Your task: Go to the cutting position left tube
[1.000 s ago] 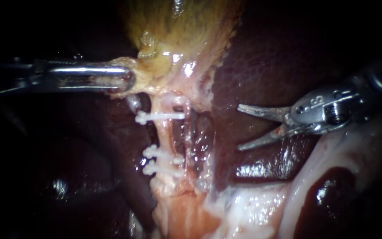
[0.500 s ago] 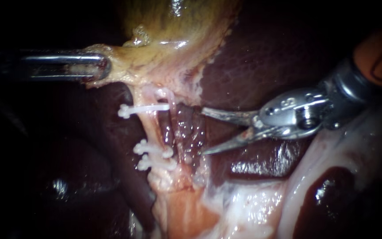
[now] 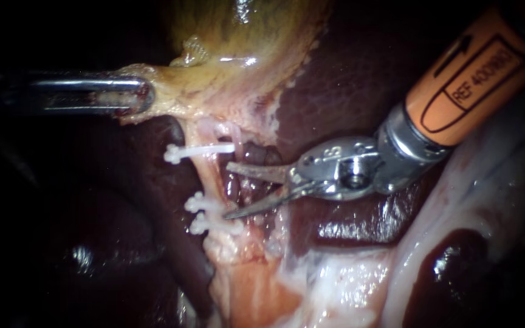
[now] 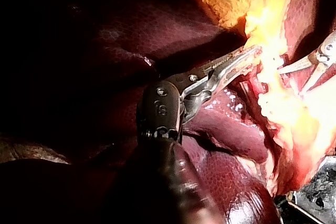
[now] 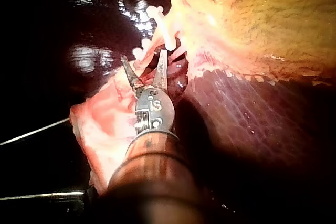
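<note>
Printed label (image 3: 478, 76) on right instrument (image 3: 229, 189)

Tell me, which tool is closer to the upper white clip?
The right. The right tool sits open just below the upper clip; the left tool grips the gallbladder farther up.

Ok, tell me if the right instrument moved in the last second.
Yes: the right instrument advanced leftward; its open jaws now reach the tube between upper clip and lower clips.
</note>
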You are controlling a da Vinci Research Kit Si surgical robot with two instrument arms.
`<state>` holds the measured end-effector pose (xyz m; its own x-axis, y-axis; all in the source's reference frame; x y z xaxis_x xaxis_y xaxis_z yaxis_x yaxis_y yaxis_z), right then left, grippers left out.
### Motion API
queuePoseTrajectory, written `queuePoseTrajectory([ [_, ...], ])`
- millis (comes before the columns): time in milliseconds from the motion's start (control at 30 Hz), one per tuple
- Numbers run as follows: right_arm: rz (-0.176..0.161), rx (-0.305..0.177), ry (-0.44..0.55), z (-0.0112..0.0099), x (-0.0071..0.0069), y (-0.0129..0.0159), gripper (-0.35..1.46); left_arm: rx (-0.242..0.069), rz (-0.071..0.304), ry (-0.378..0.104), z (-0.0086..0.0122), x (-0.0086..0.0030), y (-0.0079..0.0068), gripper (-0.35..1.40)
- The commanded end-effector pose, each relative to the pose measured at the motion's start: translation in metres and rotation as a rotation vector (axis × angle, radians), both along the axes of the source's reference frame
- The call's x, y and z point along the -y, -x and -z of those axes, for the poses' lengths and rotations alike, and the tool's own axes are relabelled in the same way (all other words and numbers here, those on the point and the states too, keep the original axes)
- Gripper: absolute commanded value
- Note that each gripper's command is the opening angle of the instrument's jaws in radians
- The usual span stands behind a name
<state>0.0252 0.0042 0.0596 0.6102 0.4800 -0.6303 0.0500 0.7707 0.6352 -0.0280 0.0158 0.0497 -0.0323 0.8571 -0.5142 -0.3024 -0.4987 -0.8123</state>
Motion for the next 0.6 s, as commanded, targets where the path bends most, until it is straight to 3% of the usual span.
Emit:
queuePoseTrajectory([
  [33,0.002,0.001,-0.002,-0.0004,0.0000,-0.0002,1.38,-0.001,0.000,0.000,0.0000,0.0000,0.0000,-0.35],
  [267,-0.023,-0.009,-0.028,-0.0021,-0.0005,-0.0024,1.38,-0.001,0.001,0.000,0.0000,0.0001,0.0001,-0.35],
  [400,-0.047,-0.050,-0.073,-0.0023,-0.0008,-0.0043,1.38,-0.002,0.001,0.001,-0.0001,0.0001,0.0003,-0.35],
  [600,-0.053,-0.107,-0.137,-0.0018,-0.0009,-0.0068,1.38,-0.002,0.002,0.001,-0.0001,0.0001,0.0004,-0.35],
])
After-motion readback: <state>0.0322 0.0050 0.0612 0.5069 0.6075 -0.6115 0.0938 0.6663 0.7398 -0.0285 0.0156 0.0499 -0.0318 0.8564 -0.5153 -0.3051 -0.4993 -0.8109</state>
